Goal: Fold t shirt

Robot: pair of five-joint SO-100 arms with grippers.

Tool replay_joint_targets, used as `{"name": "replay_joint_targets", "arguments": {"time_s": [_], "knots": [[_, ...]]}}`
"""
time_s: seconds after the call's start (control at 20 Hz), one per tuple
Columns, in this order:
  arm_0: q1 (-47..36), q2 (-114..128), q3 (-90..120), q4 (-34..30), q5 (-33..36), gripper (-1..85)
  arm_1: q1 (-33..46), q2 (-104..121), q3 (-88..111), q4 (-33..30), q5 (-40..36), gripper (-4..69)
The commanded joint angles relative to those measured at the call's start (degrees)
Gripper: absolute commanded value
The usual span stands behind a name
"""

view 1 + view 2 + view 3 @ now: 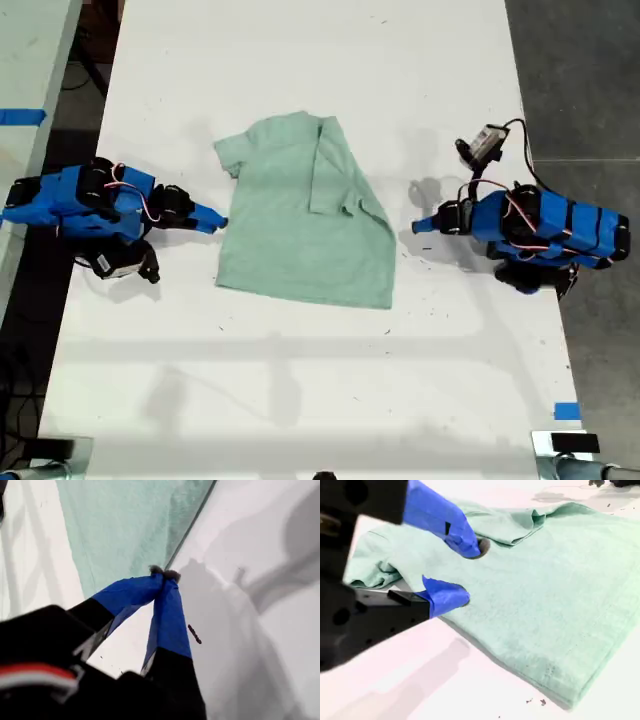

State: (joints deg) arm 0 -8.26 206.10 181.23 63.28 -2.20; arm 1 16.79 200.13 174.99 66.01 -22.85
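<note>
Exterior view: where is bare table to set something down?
Bare table lies beyond the t shirt at that view's top, and a wide strip below its hem. Crowded at its sides, where my first gripper and my second gripper flank it.

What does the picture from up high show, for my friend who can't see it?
A pale green t shirt lies on a white table, with one side already folded over its middle. A blue robot arm sits at each side of it, pointing its gripper at the shirt.

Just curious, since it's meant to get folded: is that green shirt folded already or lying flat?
Partly folded: one side of the t shirt is turned over onto its middle, sleeve on top; the rest lies flat.
</note>
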Motion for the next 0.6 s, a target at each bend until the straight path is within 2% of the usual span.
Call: {"name": "replay_joint_targets", "arguments": {"time_s": [0.0,0.55], "knots": [[-0.3,0.4,-0.7,-0.1,0.0,11.6,0.3,0.9,3.1,-0.9,-0.2,-0.8],[-0.3,0.4,-0.7,-0.1,0.0,11.6,0.6,0.9,3.1,-1.0,-0.4,-0.8]]}}
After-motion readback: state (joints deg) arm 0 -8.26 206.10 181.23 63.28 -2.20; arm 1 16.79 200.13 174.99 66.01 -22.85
